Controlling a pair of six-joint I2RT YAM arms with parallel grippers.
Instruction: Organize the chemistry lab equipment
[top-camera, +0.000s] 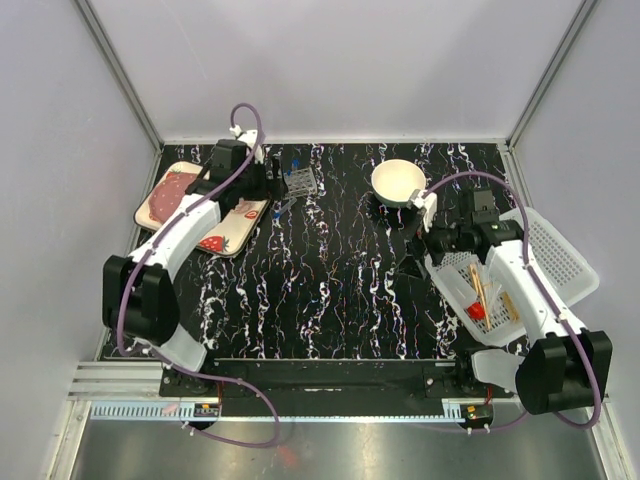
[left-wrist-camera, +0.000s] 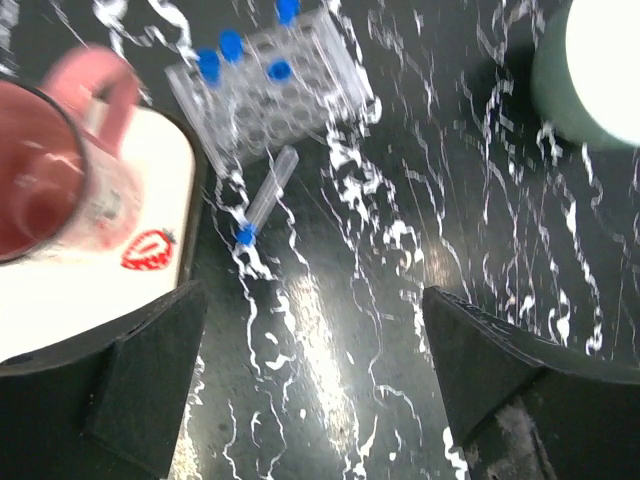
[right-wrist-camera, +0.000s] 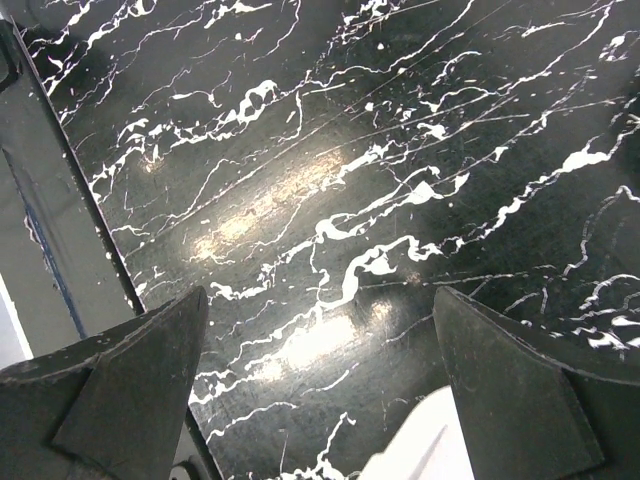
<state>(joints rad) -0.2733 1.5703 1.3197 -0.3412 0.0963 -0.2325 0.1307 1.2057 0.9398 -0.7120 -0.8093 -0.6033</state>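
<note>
A clear tube rack (top-camera: 301, 181) with several blue-capped tubes stands at the back left; the left wrist view shows it too (left-wrist-camera: 270, 95). One loose blue-capped tube (left-wrist-camera: 264, 196) lies on the table just in front of it (top-camera: 285, 207). My left gripper (top-camera: 272, 186) hovers beside the rack, open and empty (left-wrist-camera: 315, 390). Tan wooden sticks (top-camera: 480, 291) and a small red-tipped piece (top-camera: 476, 311) lie in the white basket (top-camera: 555, 255) at the right. My right gripper (top-camera: 420, 250) is open and empty (right-wrist-camera: 320, 390) over bare table at the basket's left corner. I cannot make out any pipettes or funnel.
A pink mug (left-wrist-camera: 45, 170) sits on a strawberry-print plate (top-camera: 215, 240) at the far left, close to my left gripper. A cream bowl (top-camera: 398, 182) stands at the back, right of centre. The basket's white corner (right-wrist-camera: 420, 455) shows between my right fingers.
</note>
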